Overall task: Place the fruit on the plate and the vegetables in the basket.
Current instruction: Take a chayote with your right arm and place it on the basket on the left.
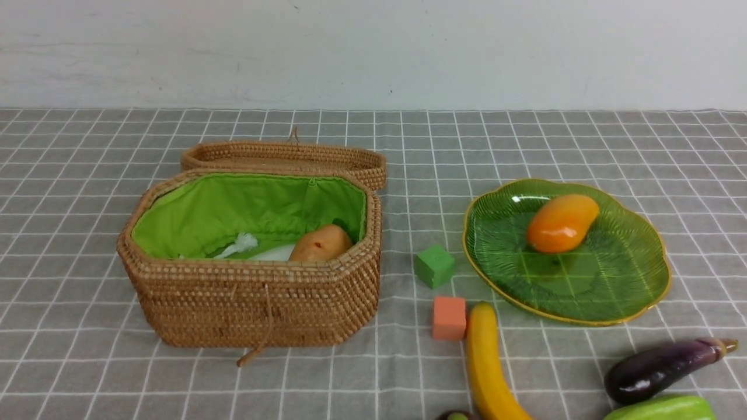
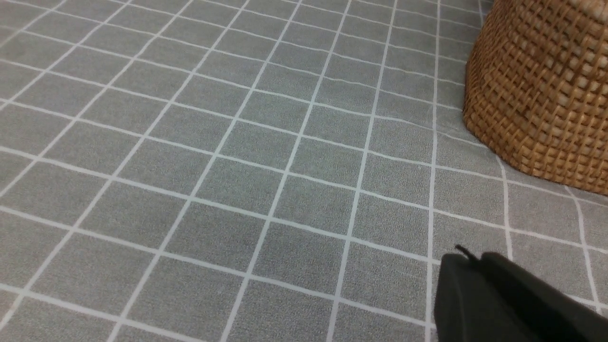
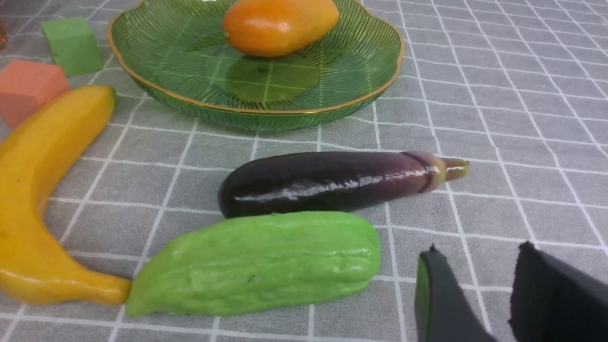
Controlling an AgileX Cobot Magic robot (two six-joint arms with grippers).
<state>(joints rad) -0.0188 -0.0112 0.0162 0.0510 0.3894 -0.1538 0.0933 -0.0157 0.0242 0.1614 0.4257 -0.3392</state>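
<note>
Starting nearest the robot, the right fingers [image 3: 441, 294] stand apart with a clear gap and nothing between them, positioned over the surface [image 1: 87, 379] near the blunt end of the light green gourd [image 3: 256, 261]. The left fingers [image 2: 479, 294] are pressed together and hold nothing; they sit over bare cloth near the outer wall of the basket [image 1: 251, 303].

At the front edge of the front view, only a sliver of the dark mangosteen [image 1: 457, 415] shows, just beside the banana [image 1: 490, 367]. The gourd lies close alongside the eggplant [image 1: 659, 367]; contact between them cannot be confirmed. All four rest on the surface.

The far tip of the banana lies just beside the orange cube [image 1: 449, 317]. The green cube [image 1: 434, 265] sits beyond it, between basket and plate [image 1: 613, 291]. The plate carries the mango [image 1: 562, 223] on its far half.

The basket stands open, its lid [image 1: 286, 156] folded back behind it. Inside, the potato [image 1: 321, 244] and the white radish [image 1: 257, 248] lie side by side on the green lining.
</note>
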